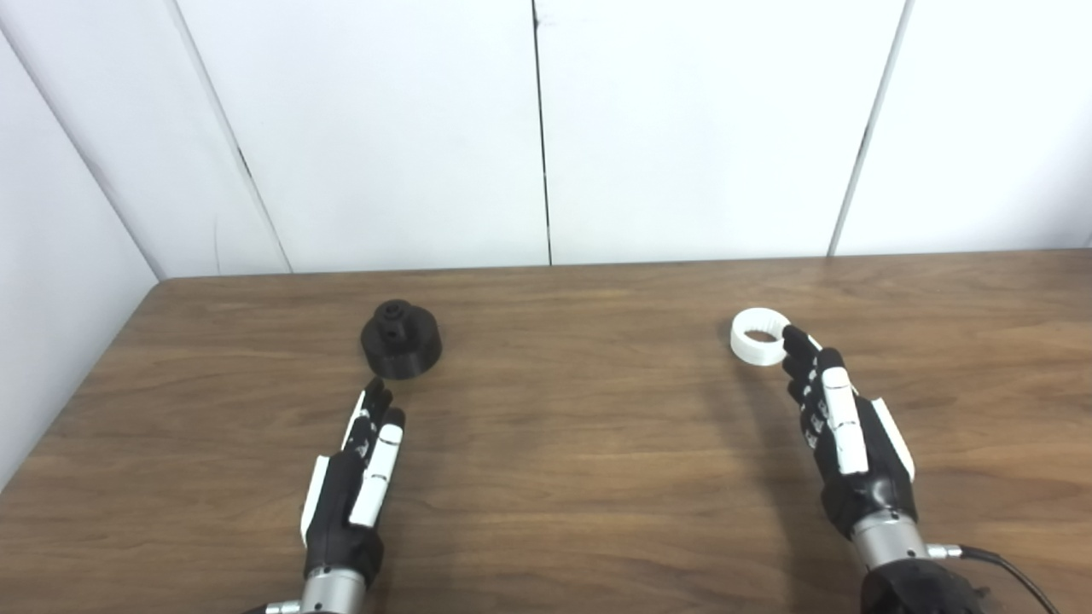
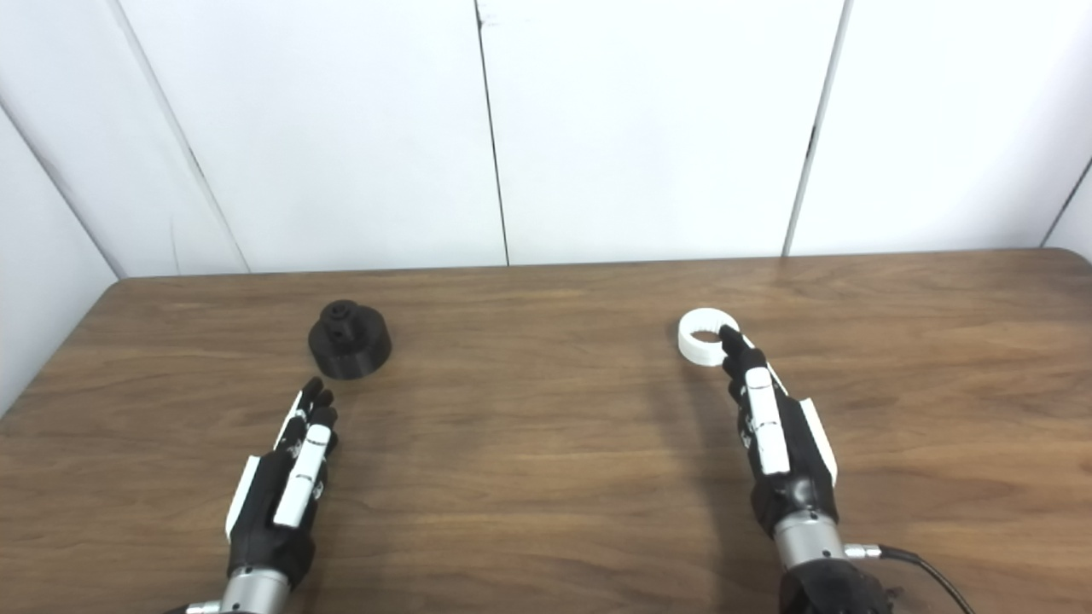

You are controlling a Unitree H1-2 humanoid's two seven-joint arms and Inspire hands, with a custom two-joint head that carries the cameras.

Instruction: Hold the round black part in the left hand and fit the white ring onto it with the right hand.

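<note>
Reaching forward with left hand (image 1: pixel 354 482) and right hand (image 1: pixel 840 435), both empty, fingers extended nearly straight, lying close together, palms turned inward.

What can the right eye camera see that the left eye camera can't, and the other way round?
Only the right eye view shows the table's rounded far right corner. Only the left eye view shows more of the side wall on the left. Both show the round black part and the white ring lying apart on the table, the left robot hand open just short of the part, and the right robot hand with fingertips at the ring.
</note>
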